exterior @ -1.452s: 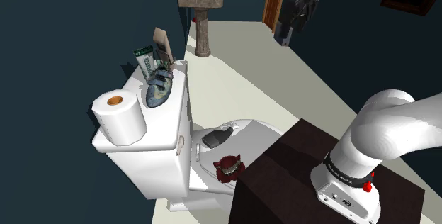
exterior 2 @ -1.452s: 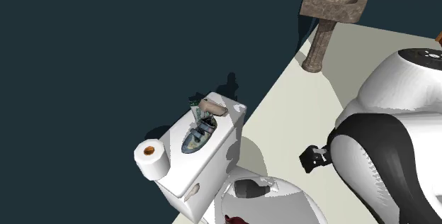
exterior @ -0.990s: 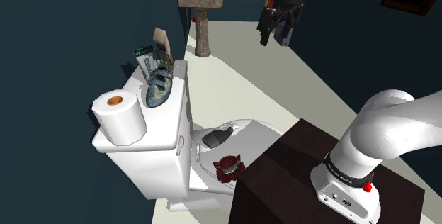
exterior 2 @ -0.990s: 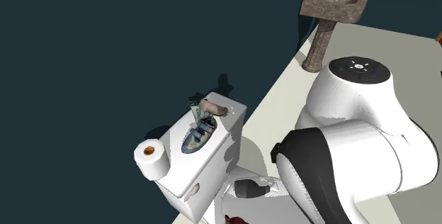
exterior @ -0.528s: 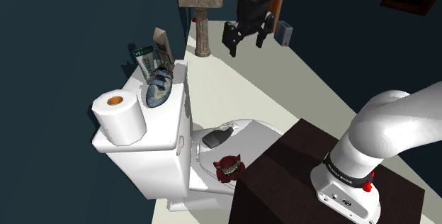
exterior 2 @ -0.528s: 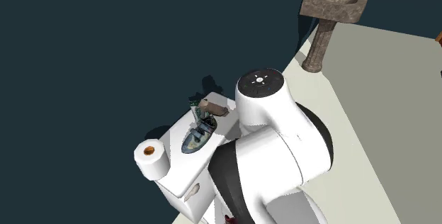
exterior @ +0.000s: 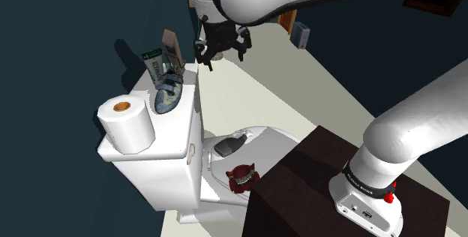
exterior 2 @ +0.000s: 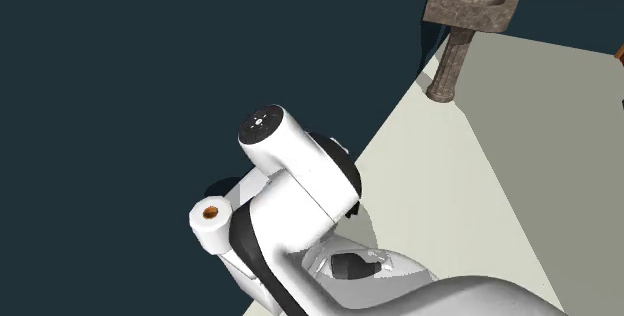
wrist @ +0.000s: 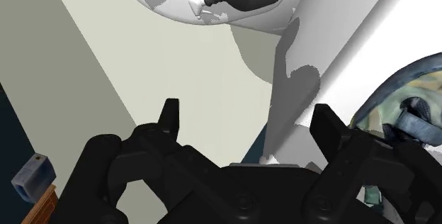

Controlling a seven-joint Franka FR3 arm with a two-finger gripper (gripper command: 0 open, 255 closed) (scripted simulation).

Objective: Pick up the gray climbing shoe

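Gray climbing shoe (exterior: 169, 93) lies on the toilet tank lid (exterior: 177, 129), one end apparently propped against upright packets (exterior: 156, 61) behind it. Pincer (exterior: 220, 54) hangs beside the tank's edge, fingers apart and empty. The shoe sits off to one finger's side, so the pincer is likely staged for approach and not yet aligned.

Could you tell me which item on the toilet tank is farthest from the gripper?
The white toilet paper roll; the climbing shoe and upright boxes sit closer to the gripper.
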